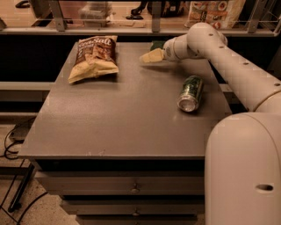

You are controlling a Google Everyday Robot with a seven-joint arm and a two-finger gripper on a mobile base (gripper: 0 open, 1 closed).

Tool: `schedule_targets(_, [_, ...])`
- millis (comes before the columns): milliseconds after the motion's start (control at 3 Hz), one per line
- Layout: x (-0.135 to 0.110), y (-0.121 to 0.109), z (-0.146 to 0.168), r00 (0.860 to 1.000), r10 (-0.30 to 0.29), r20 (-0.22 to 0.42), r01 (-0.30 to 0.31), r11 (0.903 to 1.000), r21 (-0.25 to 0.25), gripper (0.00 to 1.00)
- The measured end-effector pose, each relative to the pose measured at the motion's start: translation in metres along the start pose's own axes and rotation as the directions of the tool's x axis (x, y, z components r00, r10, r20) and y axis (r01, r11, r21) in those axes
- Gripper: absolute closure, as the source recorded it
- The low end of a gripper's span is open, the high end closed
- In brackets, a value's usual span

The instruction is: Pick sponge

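Note:
The sponge [156,45] shows as a small dark green block at the far edge of the grey table [127,118], partly hidden behind my gripper. My gripper [151,56] is the pale wedge-shaped tip of the white arm [228,61], which reaches in from the right. It sits low over the table, just in front of the sponge and close against it. I cannot tell whether it touches or holds the sponge.
A green drink can [190,92] lies on its side right of centre, under the arm. A bag of chips [94,57] lies at the far left. A shelf rail with packages [210,13] runs behind the table. My white base [246,171] fills the lower right.

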State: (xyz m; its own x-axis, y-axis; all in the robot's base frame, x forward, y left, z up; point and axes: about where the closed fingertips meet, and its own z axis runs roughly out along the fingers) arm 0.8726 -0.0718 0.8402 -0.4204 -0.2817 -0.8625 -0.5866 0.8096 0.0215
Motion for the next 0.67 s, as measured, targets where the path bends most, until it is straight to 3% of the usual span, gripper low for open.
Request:
schedule_targets(333, [0.0006, -0.0022, 0.0130, 1.000, -0.002, -0.019, 0.001, 0.9999, -0.010, 0.17])
schedule_targets(667, [0.0024, -0.0069, 0.0159, 0.999, 0.000, -0.034, 0.000, 1.0000, 0.001, 0.48])
